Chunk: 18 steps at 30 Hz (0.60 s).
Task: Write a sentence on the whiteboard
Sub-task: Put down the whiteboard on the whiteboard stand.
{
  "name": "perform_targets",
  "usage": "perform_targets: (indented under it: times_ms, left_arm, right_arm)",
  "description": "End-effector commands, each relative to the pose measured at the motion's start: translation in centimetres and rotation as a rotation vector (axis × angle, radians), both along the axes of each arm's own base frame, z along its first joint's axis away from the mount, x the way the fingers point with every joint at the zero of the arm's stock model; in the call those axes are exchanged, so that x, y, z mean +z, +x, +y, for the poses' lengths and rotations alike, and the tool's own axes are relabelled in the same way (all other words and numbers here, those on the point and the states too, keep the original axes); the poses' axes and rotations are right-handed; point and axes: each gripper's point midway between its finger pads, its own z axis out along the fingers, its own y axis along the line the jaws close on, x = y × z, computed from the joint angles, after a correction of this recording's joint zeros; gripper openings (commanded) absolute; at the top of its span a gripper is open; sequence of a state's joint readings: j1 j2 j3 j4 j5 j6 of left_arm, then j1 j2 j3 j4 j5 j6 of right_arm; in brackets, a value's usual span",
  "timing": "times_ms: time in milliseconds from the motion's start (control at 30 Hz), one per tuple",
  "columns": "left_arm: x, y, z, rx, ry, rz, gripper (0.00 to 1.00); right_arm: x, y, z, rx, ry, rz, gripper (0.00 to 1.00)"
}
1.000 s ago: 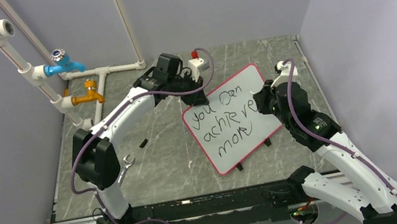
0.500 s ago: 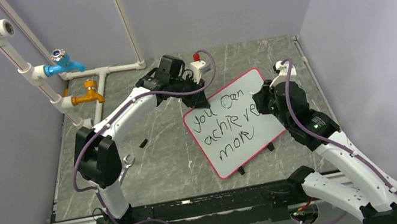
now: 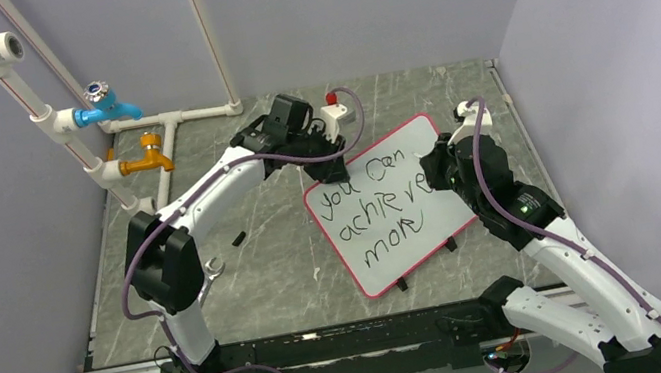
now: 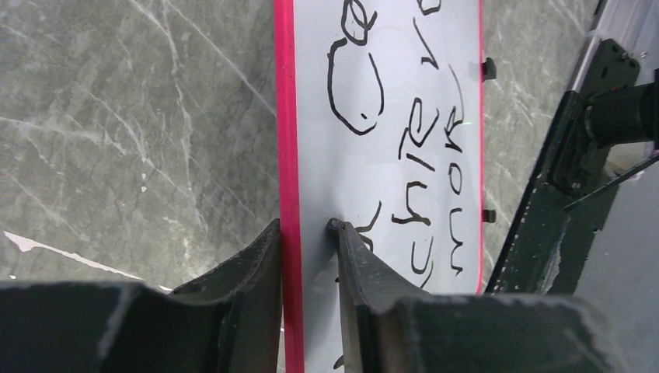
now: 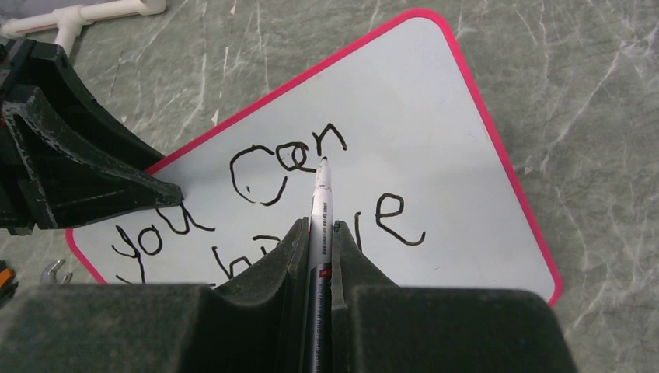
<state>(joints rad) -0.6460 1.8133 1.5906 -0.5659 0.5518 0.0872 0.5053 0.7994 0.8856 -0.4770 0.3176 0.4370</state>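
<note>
The whiteboard (image 3: 421,146) lies tilted on the grey table and reads "you can achieve more" in black. My left gripper (image 3: 331,164) is at its far left edge. In the left wrist view the left gripper (image 4: 304,225) straddles the whiteboard's (image 4: 315,155) red rim, open: one finger lies against the rim's outer side, the other stands over the white face with a slit of white showing. My right gripper (image 5: 319,226) is shut on a white marker (image 5: 321,203), whose tip is in the air above the whiteboard (image 5: 435,140). From above, the right gripper (image 3: 433,169) is over the board's right half.
White pipes with a blue tap (image 3: 105,103) and an orange tap (image 3: 147,159) stand at the back left. A white block with a red top (image 3: 331,105) is part of my left wrist. A wrench (image 3: 209,273) and a small black piece (image 3: 239,237) lie left of the board. Walls close three sides.
My left gripper's jaws have widened a little around the board's rim and its wrist has shifted slightly right. The right arm and marker have stayed put.
</note>
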Motion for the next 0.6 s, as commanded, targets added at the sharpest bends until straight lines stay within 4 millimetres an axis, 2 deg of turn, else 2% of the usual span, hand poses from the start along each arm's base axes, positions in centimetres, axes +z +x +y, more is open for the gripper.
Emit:
perform_targets:
  times_ms: [0, 367, 567]
  left_arm:
    - [-1.7, -2.6, 0.1, -0.059, 0.073, 0.023, 0.33]
    - [-1.2, -2.3, 0.3, -0.032, 0.073, 0.0, 0.48]
    - [-0.2, -2.1, 0.1, -0.014, 0.052, 0.0, 0.57]
  right_arm:
    - [1.0, 0.5, -0.2, -0.017, 0.001, -0.04, 0.0]
    - [0.8, 0.8, 0.0, -0.012, 0.001, -0.038, 0.0]
    - [0.8, 0.8, 0.1, -0.009, -0.001, -0.04, 0.0]
